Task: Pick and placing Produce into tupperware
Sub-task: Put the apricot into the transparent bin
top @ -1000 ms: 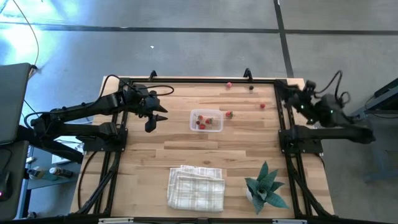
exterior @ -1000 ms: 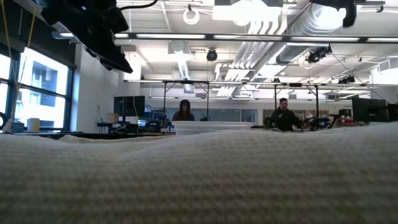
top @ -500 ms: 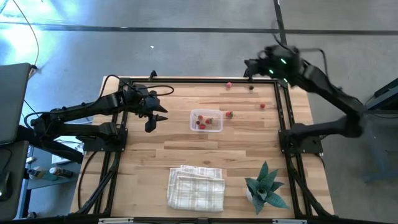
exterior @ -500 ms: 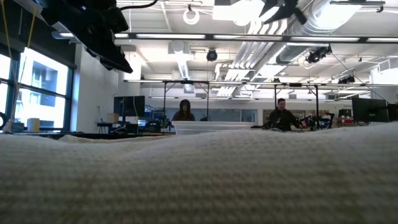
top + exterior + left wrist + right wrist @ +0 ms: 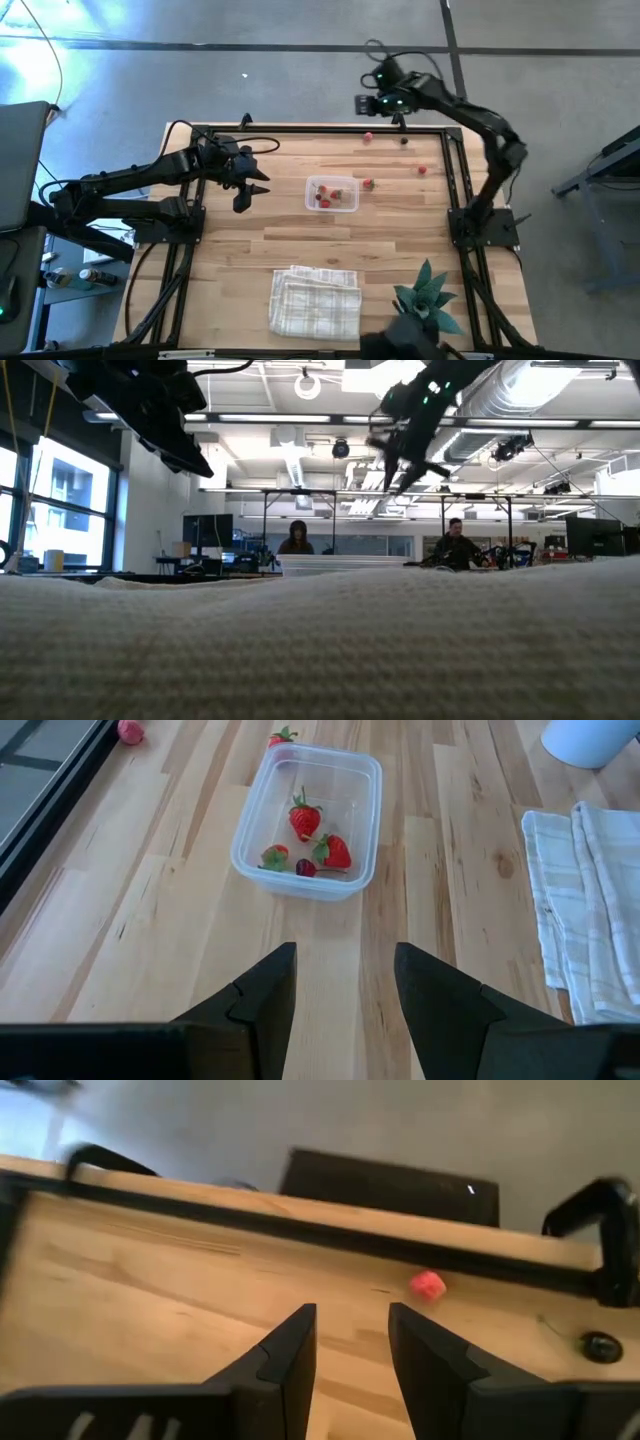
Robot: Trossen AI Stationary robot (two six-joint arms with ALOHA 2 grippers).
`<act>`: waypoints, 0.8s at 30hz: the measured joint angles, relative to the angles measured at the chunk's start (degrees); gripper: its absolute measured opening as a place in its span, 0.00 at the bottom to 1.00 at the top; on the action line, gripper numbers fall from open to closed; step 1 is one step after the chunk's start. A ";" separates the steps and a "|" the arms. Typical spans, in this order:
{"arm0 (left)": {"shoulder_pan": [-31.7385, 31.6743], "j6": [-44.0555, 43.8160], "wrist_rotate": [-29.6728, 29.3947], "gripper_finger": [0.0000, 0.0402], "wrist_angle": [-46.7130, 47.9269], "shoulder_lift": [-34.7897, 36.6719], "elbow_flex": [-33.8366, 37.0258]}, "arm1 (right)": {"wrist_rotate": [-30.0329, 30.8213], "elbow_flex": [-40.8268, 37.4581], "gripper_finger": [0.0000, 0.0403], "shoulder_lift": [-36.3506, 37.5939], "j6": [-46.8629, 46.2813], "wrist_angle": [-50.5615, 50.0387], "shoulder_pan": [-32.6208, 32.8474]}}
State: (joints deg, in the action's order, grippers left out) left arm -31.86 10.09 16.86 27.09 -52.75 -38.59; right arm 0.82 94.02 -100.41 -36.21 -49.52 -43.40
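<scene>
clear round-cornered plastic tupperware (image 5: 307, 822) holds small red strawberries (image 5: 305, 820) on wood-grain table (image 5: 180, 950).

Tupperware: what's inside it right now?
The tupperware holds three red strawberry pieces and one small dark piece. Another strawberry lies just outside its wall. Nothing covers the contents; its base shows through the clear plastic.

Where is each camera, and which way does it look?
High view: above, looking down at the table and both arms.
Low view: table height, behind the cloth, facing the room.
Left wrist view: past the left gripper toward the tupperware.
Right wrist view: past the right gripper toward a red piece.
High and left wrist views share the tupperware.
</scene>
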 joint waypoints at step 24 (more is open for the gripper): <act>0.00 0.00 0.02 0.40 0.00 -0.02 0.00 | 2.19 0.15 0.32 -8.99 -11.52 0.52 2.28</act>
State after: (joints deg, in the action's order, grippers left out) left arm -31.86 10.09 16.88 27.08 -52.77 -38.59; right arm 3.01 94.17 -109.40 -47.74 -48.99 -41.12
